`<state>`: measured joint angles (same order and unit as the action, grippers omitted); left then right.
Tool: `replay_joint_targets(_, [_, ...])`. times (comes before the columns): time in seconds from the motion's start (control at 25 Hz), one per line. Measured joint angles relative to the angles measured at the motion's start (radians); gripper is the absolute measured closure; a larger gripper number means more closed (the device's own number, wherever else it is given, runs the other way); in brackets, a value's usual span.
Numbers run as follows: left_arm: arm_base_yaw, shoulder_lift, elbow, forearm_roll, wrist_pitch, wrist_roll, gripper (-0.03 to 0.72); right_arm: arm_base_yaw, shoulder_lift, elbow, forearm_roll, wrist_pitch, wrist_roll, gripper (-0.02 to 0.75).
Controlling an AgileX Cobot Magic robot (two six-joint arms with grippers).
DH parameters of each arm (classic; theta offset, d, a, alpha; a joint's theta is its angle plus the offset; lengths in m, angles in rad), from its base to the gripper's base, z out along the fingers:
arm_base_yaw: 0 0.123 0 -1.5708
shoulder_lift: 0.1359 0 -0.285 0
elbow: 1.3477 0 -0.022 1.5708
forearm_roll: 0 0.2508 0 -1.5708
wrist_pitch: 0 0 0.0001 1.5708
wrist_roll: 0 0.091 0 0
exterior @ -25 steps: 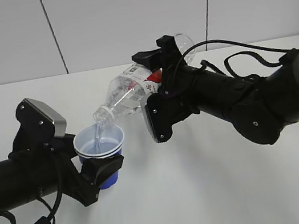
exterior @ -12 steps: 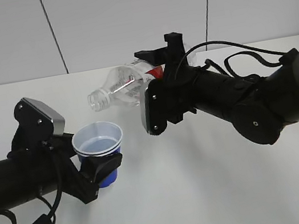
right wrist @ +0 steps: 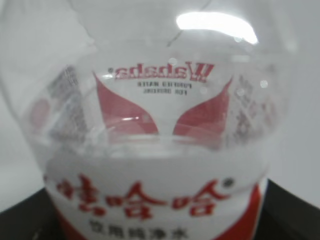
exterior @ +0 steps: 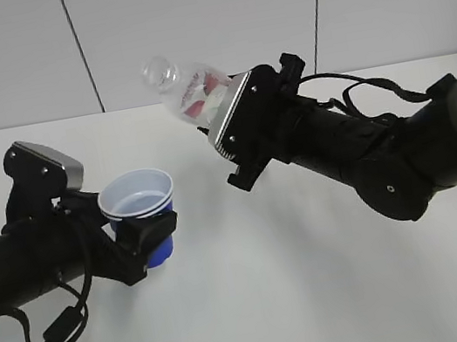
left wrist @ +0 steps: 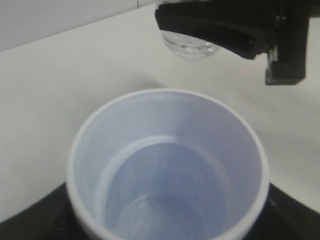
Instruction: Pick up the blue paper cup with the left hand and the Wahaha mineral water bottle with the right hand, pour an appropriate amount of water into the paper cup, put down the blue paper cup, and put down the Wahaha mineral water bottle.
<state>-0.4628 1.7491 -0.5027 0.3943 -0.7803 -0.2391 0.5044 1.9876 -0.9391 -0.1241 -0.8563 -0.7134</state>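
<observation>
My left gripper is shut on the blue paper cup and holds it upright above the table. The cup fills the left wrist view, and water lies in its bottom. My right gripper is shut on the Wahaha mineral water bottle, which is tilted with its capless neck up and to the left, well above and right of the cup. The bottle's red-and-white label fills the right wrist view. No water runs from the neck. The bottle's lower body is hidden behind the right arm.
The white table spreads under both arms. A grey panelled wall stands behind it. The right arm's cables loop at the back right. A cable hangs under the left arm.
The right gripper has turned the bottle from pouring, neck down over the cup, to neck up and away. The water stream has stopped. The left gripper has moved the cup slightly left.
</observation>
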Motion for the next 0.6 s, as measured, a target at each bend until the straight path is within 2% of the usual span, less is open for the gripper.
replay_joint_targets(0.24, [0.000, 0.002, 0.000, -0.210, -0.040, 0.145, 0.139, 0.000, 0.000, 0.000, 0.000, 0.000, 0.177, 0.244])
replay_joint_targets(0.4, [0.029, 0.044, 0.000, -0.273, -0.144, 0.167, 0.139, 0.000, 0.000, -0.002, 0.000, 0.000, 0.251, 0.244])
replay_joint_targets(0.44, [0.040, 0.060, 0.000, -0.280, -0.162, 0.168, 0.139, -0.022, 0.000, -0.002, 0.000, 0.000, 0.263, 0.244])
replay_joint_targets(0.6, [0.087, 0.128, 0.000, -0.305, -0.227, 0.170, 0.139, -0.005, 0.000, -0.002, 0.003, 0.000, 0.307, 0.244])
